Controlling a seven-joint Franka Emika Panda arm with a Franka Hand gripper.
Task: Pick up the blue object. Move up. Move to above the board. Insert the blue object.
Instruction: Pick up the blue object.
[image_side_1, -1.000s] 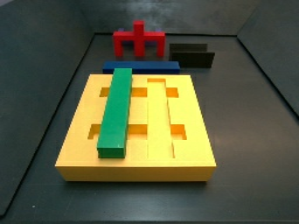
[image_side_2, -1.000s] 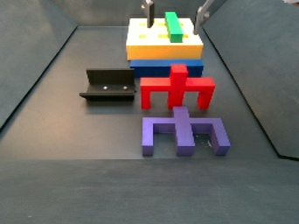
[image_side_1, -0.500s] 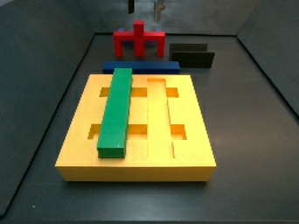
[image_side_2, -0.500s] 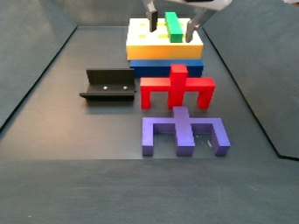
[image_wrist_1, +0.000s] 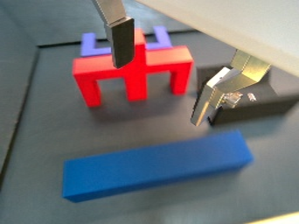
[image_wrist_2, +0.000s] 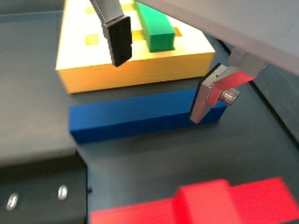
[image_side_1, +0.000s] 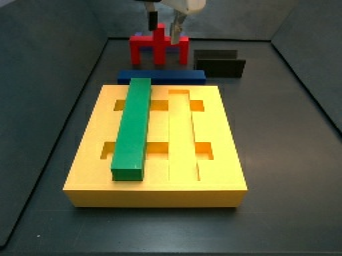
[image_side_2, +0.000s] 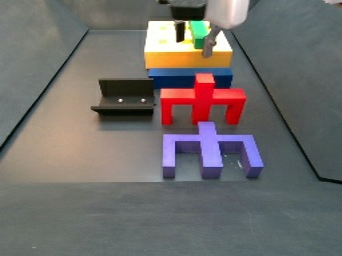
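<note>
The blue object (image_side_1: 160, 76) is a long dark-blue bar lying on the floor just beyond the far end of the yellow board (image_side_1: 201, 170). It also shows in both wrist views (image_wrist_1: 158, 164) (image_wrist_2: 128, 122) and in a side view (image_side_2: 187, 78). The board (image_wrist_2: 117, 70) (image_side_2: 158, 56) has a green bar (image_side_1: 134, 125) (image_wrist_2: 158, 26) (image_side_2: 199, 32) in one groove. The gripper (image_side_1: 166, 24) (image_side_2: 194, 30) hangs above the blue object, open and empty (image_wrist_1: 163, 74) (image_wrist_2: 163, 74). Its fingers (image_wrist_1: 121, 44) (image_wrist_2: 211, 96) stand clear of the bar.
A red pronged piece (image_side_1: 160, 48) (image_side_2: 203, 100) (image_wrist_1: 128, 70) (image_wrist_2: 222, 201) stands just beyond the blue bar. A purple pronged piece (image_side_2: 210, 152) (image_wrist_1: 117, 39) lies past it. The dark fixture (image_side_1: 221, 63) (image_side_2: 123, 98) (image_wrist_1: 251, 98) sits beside the red piece. Dark walls ring the floor.
The gripper has come down into the side views from above and now hangs lower over the blue bar. The pieces have not moved.
</note>
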